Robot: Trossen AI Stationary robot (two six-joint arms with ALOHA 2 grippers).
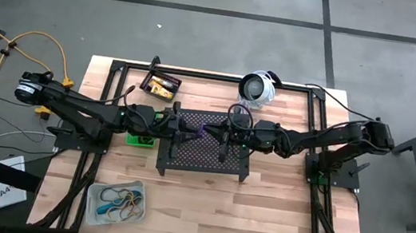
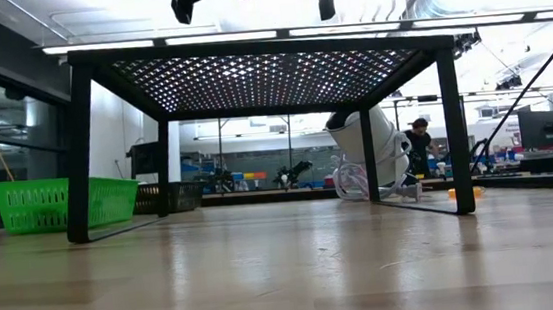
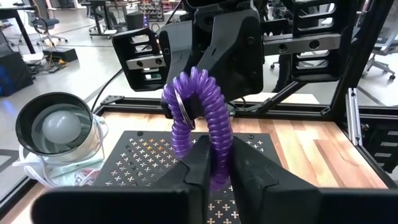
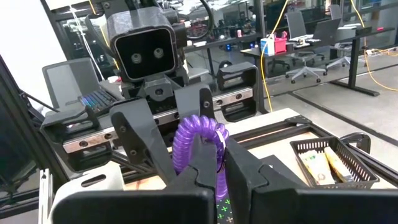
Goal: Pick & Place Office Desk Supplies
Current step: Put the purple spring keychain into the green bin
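The purple coil loop (image 3: 198,118) hangs in the air above the black perforated stand (image 1: 205,150), at about 12 o'clock from the stand's centre, pinched from both sides. The left gripper (image 3: 217,165) has its fingers clamped on one end of the coil, and the right gripper (image 4: 214,163) is closed tight on the other end.

This looks like a handover, so one arm should let go only once the other's hold is firm, then draw straight back to keep the springy coil from snagging.

The stand sits mid-table on the pale wooden tabletop (image 1: 276,214). A green bin (image 1: 138,139) lies at its 9 o'clock, a black bin (image 1: 161,85) holding yellow tubes at 11, a clear bin (image 1: 116,202) of bands at 7, and a round white-and-silver device (image 1: 258,88) at 1. Beyond is a lit workshop with desks and chairs.
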